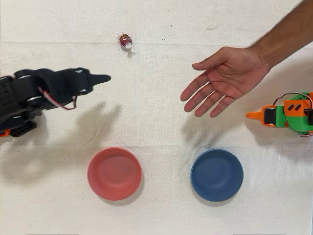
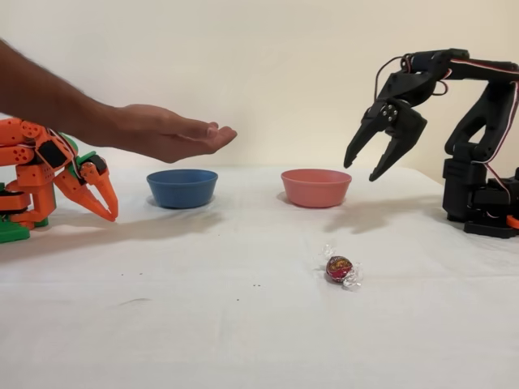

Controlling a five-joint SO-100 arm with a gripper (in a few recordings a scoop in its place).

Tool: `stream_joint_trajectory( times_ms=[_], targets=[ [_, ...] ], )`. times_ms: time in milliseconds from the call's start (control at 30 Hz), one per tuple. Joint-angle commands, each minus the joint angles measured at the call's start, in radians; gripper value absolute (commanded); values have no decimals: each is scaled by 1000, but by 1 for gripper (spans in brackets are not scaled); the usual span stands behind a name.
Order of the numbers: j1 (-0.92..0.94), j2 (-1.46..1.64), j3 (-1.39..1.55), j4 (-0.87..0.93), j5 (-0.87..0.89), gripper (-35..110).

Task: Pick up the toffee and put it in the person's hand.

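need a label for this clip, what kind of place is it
Probably a tabletop robot test bench, not a home or kitchen: a black arm with its gripper raised, a toffee on a white cloth, and a person's hand held out, before a bare wall.

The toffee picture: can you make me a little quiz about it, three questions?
1. True or false: the gripper holds the toffee.
2. In the fixed view, which bowl stands nearer the gripper: A pink, B blue?
3. Fill in: the hand is held palm ____, above the table.

Key: 1 false, the toffee lies on the table and the gripper hangs open above it. 2 A. 3 up.
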Motion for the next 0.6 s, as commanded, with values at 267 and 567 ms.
stream_joint_trajectory(
  times_ms=[267, 567],
  targets=[
    [-57, -267, -224, -104, 11, 26],
    [-127, -442, -356, -137, 54, 26]
  ],
)
